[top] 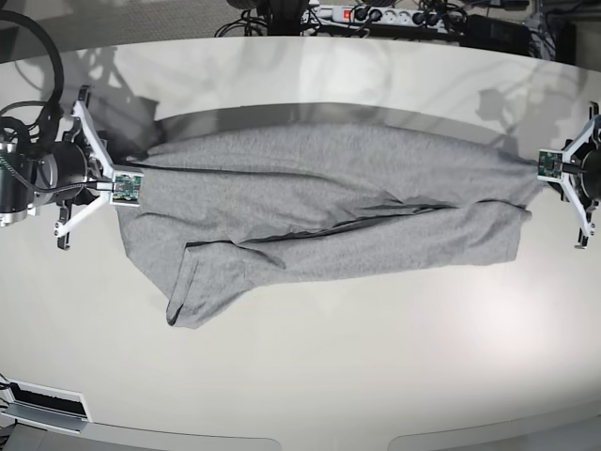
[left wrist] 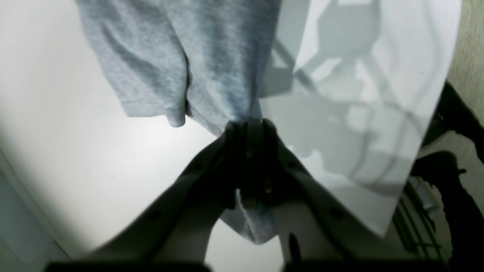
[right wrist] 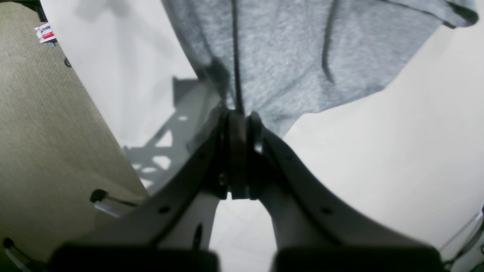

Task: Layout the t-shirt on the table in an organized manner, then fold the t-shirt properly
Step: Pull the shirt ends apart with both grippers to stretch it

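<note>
The heather-grey t-shirt [top: 329, 207] is stretched sideways across the glossy off-white table [top: 376, 376], back side up, with no lettering showing. A sleeve [top: 188, 301] trails toward the near edge on the left. In the base view my left gripper [top: 536, 171] is at the shirt's right end, shut on a bunched corner of the t-shirt [left wrist: 211, 56]; the left wrist view shows the left gripper [left wrist: 247, 126] with cloth hanging through below its jaws. My right gripper [top: 134, 171] holds the opposite end. The right wrist view shows the right gripper [right wrist: 240, 115] shut on the t-shirt [right wrist: 295, 53].
A power strip [top: 376, 14] and cables lie beyond the table's far edge. Carpeted floor [right wrist: 38, 132] runs along the table edge beside the right arm. Dark stand legs [left wrist: 453, 181] are off the table edge by the left arm.
</note>
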